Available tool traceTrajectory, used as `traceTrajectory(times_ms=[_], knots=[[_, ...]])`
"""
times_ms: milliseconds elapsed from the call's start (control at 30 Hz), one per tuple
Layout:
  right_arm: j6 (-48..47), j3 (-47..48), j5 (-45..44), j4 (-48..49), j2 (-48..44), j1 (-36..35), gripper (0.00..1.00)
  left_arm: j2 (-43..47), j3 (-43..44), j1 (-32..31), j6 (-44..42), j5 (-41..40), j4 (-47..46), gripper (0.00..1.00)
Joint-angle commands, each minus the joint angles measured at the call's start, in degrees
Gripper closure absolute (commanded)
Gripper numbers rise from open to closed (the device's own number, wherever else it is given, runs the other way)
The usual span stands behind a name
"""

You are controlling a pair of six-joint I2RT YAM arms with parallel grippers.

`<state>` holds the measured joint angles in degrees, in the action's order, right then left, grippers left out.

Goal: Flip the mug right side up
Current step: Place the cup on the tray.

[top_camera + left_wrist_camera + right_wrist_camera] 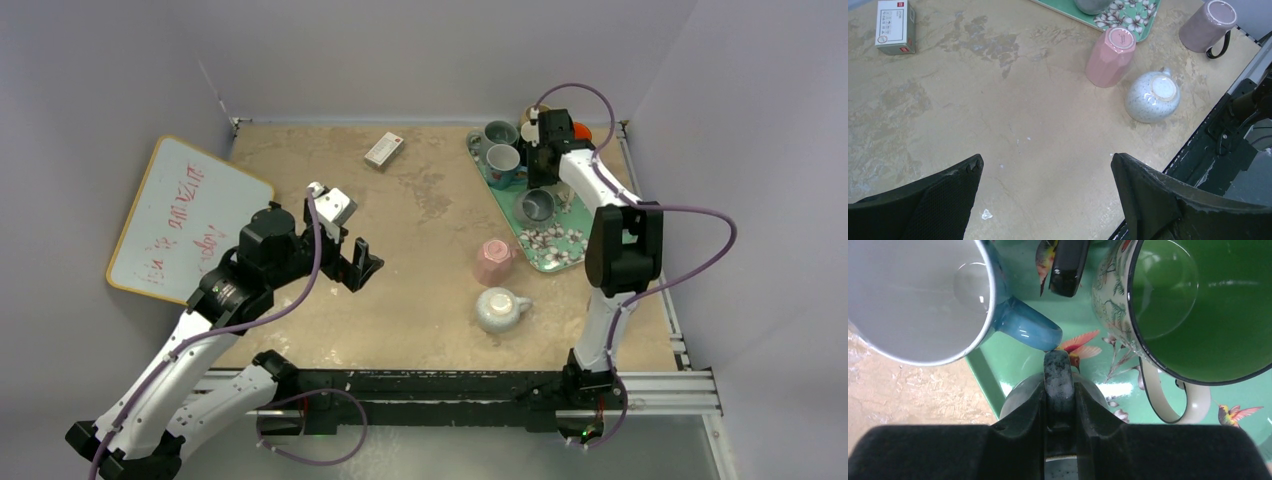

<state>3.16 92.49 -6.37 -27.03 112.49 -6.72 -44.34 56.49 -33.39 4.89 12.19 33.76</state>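
Observation:
A pink mug [493,260] stands upside down on the table beside the green floral tray [512,232]; it also shows in the left wrist view [1110,56]. A white speckled mug [500,309] stands upside down just in front of it, also seen from the left wrist [1152,96]. A mauve mug [1207,26] with a black handle is base up at the right. My left gripper [360,265] is open and empty, well left of these mugs. My right gripper [545,178] is shut on the handle [1058,367] of an upright grey mug [537,205] on the tray.
On the tray [1088,315] stand an upright blue mug [923,295] and a green-lined mug [1198,305]. A small white box [383,150] lies at the back. A whiteboard [185,215] leans at the left. The black rail [1228,135] runs along the near edge.

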Motion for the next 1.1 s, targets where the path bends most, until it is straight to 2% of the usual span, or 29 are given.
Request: traceTrajectory(times_ms=[0, 267, 467, 833, 967, 1067], knots=[[2.9, 3.9, 0.1, 2.7, 0.1, 0.6, 0.98, 0.7, -0.1, 0.2, -0.8, 0.5, -1.8, 0.0], [3.3, 5.2, -1.0, 2.6, 0.5, 0.9, 0.77, 0.5, -0.1, 0.2, -0.8, 0.6, -1.9, 0.0], [3.4, 5.7, -0.3, 1.6, -0.1, 0.9, 0.65, 0.4, -0.1, 0.2, -0.8, 0.5, -1.9, 0.0], [3.5, 5.2, 0.8, -0.4, -3.6, 0.9, 0.63, 0.3, -0.2, 0.2, -0.8, 0.5, -1.8, 0.0], [3.4, 4.0, -0.2, -0.3, -6.9, 0.8, 0.61, -0.1, -0.2, 0.2, -0.7, -0.5, -1.7, 0.0], [3.5, 1.2, 3.1, 0.6, -10.7, 0.8, 0.58, -0.6, 0.0, 0.2, -0.4, -2.3, -1.4, 0.0]])
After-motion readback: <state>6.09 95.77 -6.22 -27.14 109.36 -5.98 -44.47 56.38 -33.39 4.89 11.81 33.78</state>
